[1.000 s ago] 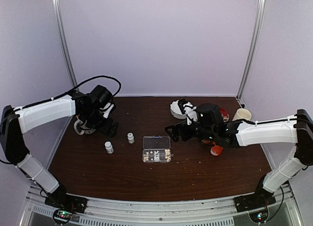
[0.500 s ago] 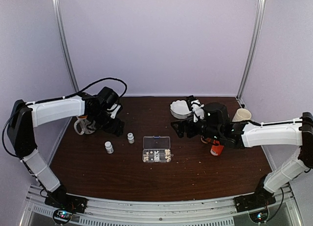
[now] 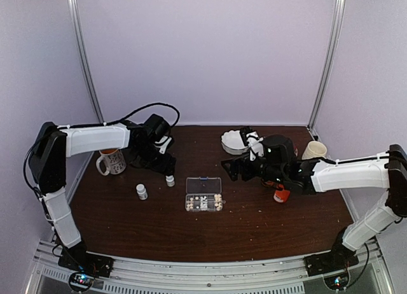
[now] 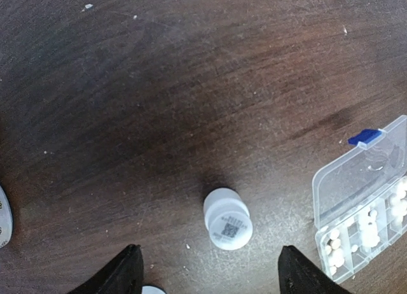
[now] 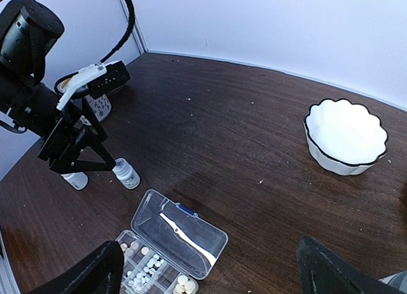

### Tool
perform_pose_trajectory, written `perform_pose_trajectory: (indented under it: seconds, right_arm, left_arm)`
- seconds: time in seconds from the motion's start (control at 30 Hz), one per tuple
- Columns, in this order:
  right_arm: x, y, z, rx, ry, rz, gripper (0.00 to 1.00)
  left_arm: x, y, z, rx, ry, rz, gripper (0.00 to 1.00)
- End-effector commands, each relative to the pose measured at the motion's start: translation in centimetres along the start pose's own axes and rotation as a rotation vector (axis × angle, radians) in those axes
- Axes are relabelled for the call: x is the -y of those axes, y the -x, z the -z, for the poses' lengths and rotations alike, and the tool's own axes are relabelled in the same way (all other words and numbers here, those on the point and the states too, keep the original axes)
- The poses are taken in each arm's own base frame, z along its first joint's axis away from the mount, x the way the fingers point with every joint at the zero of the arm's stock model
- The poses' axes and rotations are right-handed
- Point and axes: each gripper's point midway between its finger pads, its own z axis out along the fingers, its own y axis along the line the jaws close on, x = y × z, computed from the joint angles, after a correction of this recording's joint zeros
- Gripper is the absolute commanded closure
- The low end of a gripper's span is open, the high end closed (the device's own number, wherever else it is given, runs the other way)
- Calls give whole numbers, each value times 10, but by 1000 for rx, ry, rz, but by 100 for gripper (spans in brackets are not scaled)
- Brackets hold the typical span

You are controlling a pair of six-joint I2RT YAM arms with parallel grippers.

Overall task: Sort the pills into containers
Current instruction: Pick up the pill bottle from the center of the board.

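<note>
Left end effector is hovering, fingers apart, over a small white bottle standing on the tabletop near the organizer box. Pills are lying in its compartments. Right end effector is hanging wide apart, empty. Advisable: centring on the bottle's body before closing. Bottle contents are not showing; finger bases are cropped.

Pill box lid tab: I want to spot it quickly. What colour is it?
Blue. The tab shows best in the left wrist view.
</note>
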Motion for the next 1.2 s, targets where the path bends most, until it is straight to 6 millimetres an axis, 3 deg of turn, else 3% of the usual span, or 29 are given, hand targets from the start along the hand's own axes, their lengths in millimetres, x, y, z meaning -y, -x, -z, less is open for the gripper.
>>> perform_pose_trajectory:
  seconds: [0.0,0.23,0.4,0.6,0.77,0.93,1.0,1.17]
  right_arm:
    - [0,6,-4,20,1,9,2]
    - [0,3,-9,3,-4,18,3]
    - [-3,2,-9,-2,13,20,3]
    - [-6,2,-10,-8,27,22,3]
    - [-7,1,-11,-13,31,24,3]
    - [-8,1,-12,-15,37,22,3]
    - [-8,1,-12,-15,38,23,3]
    - [-8,1,-12,-14,38,23,3]
  left_arm:
    - [10,13,-5,26,-2,17,24]
    - [13,10,-21,-2,12,18,47]
    - [13,9,-25,-9,13,20,56]
    - [13,8,-30,-28,16,25,57]
    - [14,7,-31,-34,15,27,65]
    - [13,3,-32,-58,16,29,52]
    - [14,1,-33,-65,14,29,51]
    - [13,-1,-37,-78,17,29,62]
